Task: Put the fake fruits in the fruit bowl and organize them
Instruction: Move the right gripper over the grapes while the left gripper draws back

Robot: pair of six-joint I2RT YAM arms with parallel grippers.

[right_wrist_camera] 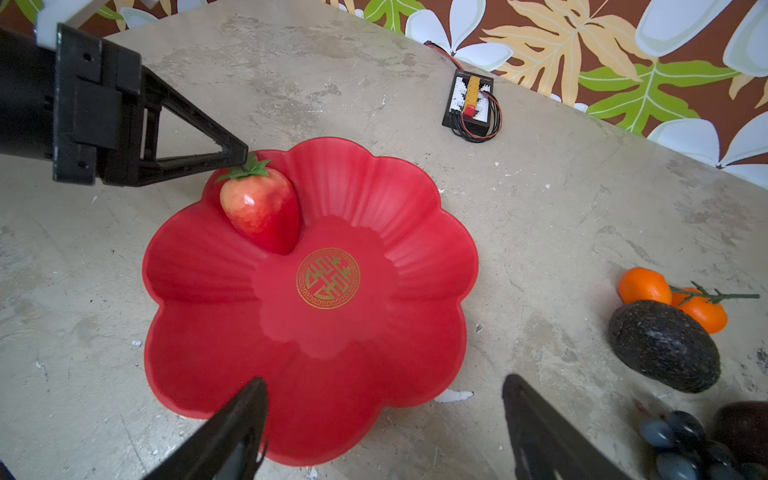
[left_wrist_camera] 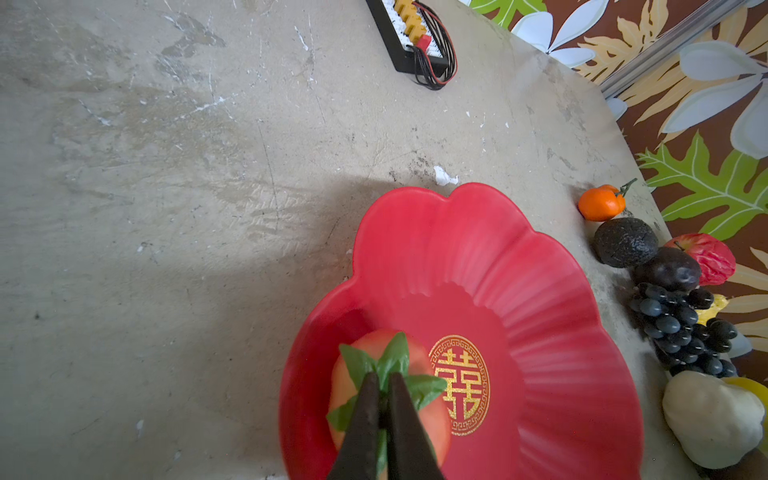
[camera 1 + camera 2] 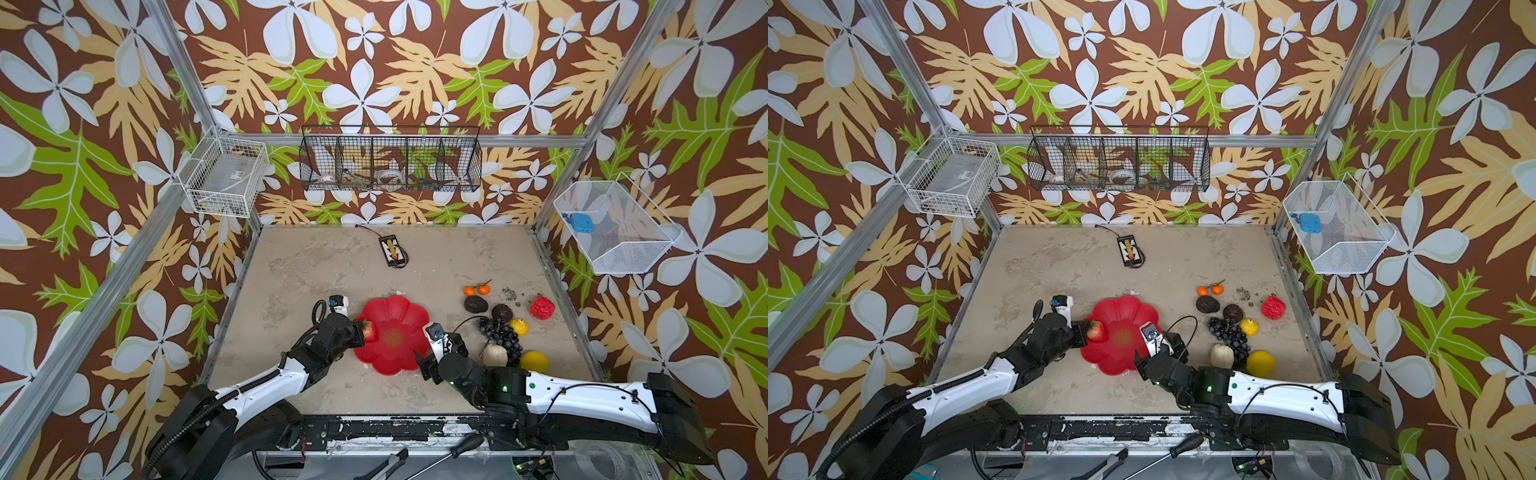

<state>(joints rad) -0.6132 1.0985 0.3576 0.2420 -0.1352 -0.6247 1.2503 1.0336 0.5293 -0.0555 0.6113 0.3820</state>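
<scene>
Right wrist view: your left gripper (image 1: 244,160) reaches in low over the rim of the fruit bowl (image 1: 374,353), pinching the leafy cap of the strawberry (image 1: 262,208), which rests inside on a petal. Your right gripper (image 1: 382,381) hangs over the opposite rim, jaws spread wide, empty.

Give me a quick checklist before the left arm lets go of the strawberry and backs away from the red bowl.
1. The strawberry is inside the rim of the fruit bowl: ok, it is on a petal slope.
2. The strawberry rests on the bowl rather than hanging: cannot tell.
3. The left gripper has released: not ok, its jaws pinch the leaves.
4. The right gripper is out of the way: ok, it is open and empty at the bowl's opposite edge.
5. Room for more fruit: ok, the bowl holds nothing else.
</scene>
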